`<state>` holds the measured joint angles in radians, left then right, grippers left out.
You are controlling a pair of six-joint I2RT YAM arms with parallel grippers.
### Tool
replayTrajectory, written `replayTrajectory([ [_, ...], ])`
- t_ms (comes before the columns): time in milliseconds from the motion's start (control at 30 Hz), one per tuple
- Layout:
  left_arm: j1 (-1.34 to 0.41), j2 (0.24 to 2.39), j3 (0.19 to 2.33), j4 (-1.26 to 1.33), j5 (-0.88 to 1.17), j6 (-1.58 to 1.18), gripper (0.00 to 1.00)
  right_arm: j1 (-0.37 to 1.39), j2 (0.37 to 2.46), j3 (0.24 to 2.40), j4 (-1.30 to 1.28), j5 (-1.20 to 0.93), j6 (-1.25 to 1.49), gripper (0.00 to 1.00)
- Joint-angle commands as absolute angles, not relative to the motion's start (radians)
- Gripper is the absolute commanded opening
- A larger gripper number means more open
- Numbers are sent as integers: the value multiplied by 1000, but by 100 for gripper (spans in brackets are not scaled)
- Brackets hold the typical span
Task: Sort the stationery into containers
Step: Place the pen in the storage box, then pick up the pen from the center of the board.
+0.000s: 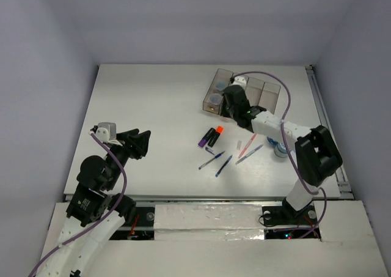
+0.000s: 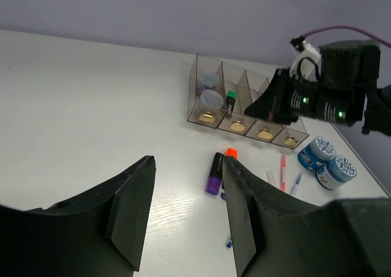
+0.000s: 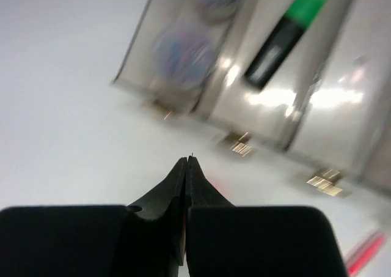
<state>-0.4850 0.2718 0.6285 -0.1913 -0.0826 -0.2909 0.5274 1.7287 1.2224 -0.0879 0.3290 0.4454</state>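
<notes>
Left pincer (image 2: 188,162): gaped wide, empty.
Right pincer (image 3: 187,162): clenched, empty.
Green marker (image 3: 286,37): binned; was hidden from above.
Rolls (image 2: 317,150): print was unreadable.

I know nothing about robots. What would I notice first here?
The right gripper, shut and empty, hangs by a row of brown bins at the far right of the table; one bin holds a green marker. Pens and two markers lie scattered mid-table.
</notes>
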Motion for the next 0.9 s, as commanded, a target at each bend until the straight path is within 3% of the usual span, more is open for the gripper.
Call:
replayTrajectory([
  [0, -491, 282, 630, -141, -74, -291, 44, 665, 1695, 1137, -23, 360, 529, 0],
  [67, -491, 281, 630, -140, -71, -291, 44, 702, 1707, 1124, -43, 397, 558, 13],
  [167, -491, 281, 630, -140, -68, -291, 44, 726, 1738, 1106, -66, 414, 603, 43],
  [333, -491, 282, 629, -140, -66, -293, 44, 726, 1773, 1091, -100, 443, 635, 46],
  [367, -491, 281, 629, -140, -66, -293, 44, 726, 1775, 1085, -101, 460, 638, 53],
  [433, -491, 281, 629, -140, -63, -293, 44, 726, 1782, 1086, -118, 474, 644, 54],
  [733, -491, 279, 630, -143, -69, -293, 44, 735, 1865, 1112, -124, 465, 660, 52],
  [867, -491, 275, 630, -144, -71, -293, 44, 735, 1871, 1108, -146, 509, 672, 45],
])
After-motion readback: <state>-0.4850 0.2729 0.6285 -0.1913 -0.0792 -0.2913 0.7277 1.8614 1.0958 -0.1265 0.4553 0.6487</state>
